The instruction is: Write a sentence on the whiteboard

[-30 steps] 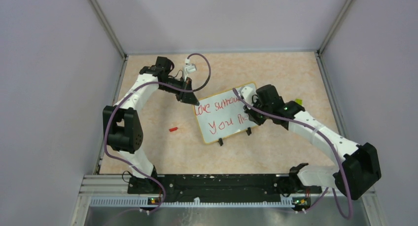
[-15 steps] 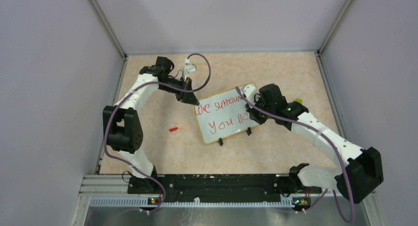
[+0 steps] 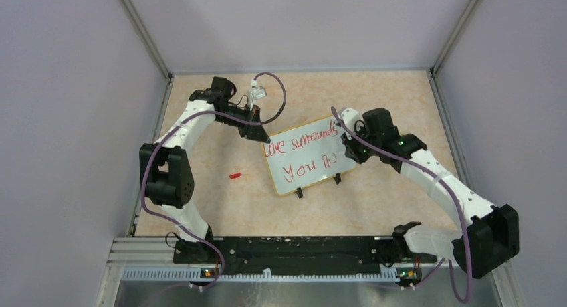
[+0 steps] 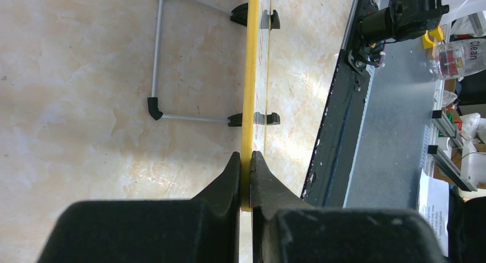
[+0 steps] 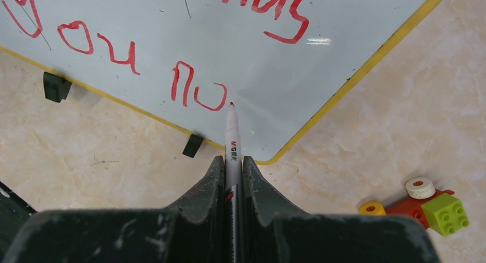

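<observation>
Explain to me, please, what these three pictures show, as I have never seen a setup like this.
These are two robot arms bolted at the near edge of a table. One picture looks down from a fixed camera above and behind them. The other two come from a camera on each wrist. The left gripper is shut on the yellow rim of a small whiteboard. The right gripper is shut on a marker, its red tip at the board. The red sentence reads "Love surrounds" and, below, "You no". Also on the table are a small red piece and some toy bricks.
</observation>
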You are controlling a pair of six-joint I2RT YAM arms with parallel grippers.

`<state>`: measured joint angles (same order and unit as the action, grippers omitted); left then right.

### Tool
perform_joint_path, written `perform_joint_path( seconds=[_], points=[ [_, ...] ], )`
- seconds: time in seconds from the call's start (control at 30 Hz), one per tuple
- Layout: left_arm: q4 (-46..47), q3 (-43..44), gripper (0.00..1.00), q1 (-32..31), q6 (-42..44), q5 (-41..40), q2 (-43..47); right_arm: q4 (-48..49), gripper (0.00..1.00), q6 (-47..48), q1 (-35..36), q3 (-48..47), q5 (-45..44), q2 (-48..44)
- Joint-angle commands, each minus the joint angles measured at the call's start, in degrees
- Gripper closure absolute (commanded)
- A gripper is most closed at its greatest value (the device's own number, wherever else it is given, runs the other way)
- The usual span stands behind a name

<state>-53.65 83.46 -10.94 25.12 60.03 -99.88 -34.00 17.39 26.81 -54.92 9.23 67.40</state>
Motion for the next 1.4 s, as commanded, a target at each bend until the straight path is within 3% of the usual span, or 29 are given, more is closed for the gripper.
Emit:
perform_joint_path(
  seconds=[0.0,0.77,1.37],
  points=[
    [0.56,0.43,1.0,-0.57,-0.43,-2.43,1.06,1.4,1.0,0.22,0.08,-1.95,2.06,0.21],
    [0.73,0.13,1.0,-0.57,-0.42,-2.59,0.58,4.09,1.0,1.25,0.44,5.95,-1.25,0.05],
    [0.62,0.05,1.0,-0.57,-0.25,-2.91,1.0,4.09,1.0,1.4,0.44,-1.93,-2.82,2.3]
  ],
)
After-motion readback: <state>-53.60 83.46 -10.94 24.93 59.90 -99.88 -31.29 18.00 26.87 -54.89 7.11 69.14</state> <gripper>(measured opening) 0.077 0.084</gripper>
